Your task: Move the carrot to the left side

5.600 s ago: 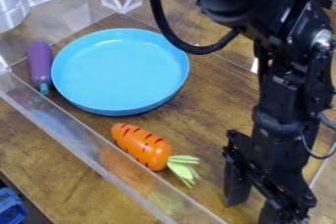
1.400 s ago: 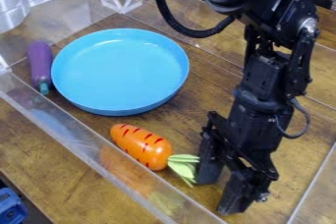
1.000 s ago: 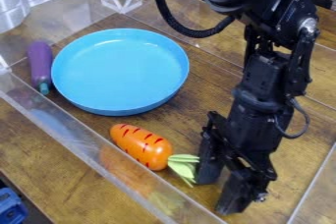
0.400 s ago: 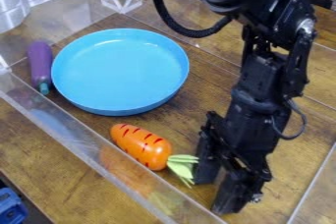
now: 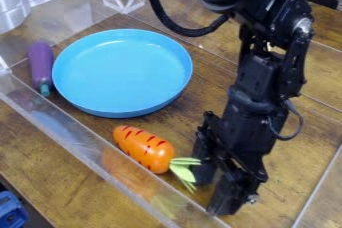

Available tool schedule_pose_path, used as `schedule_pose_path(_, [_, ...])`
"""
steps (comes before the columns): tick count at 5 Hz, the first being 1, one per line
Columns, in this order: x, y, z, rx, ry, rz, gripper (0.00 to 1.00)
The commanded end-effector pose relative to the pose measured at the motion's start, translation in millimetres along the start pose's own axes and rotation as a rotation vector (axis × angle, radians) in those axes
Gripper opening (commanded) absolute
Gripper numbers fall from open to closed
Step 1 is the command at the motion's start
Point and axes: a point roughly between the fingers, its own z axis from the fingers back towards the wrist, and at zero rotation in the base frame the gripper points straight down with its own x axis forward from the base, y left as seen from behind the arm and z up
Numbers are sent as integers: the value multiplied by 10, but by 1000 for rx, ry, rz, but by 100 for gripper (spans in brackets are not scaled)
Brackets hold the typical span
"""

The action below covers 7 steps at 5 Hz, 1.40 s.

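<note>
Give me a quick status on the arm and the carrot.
Gripper low beside the carrot's leafy end, jaws unclear. Carrot lying on the table, not held. Blue plate and eggplant sit to its left.

A round blue plate (image 5: 120, 72) sits on a wooden bench (image 5: 201, 32). A purple eggplant (image 5: 42, 64) lies just beside the plate's left edge. A clear plastic wall (image 5: 80, 142) runs along the bench's near side.
</note>
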Motion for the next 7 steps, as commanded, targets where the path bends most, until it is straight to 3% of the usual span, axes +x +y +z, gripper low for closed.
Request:
schedule_pose_path(1, [-37,113,92,5,-30,20,0])
schedule_pose_path(7, [-45,223,109,19,-30,11,0])
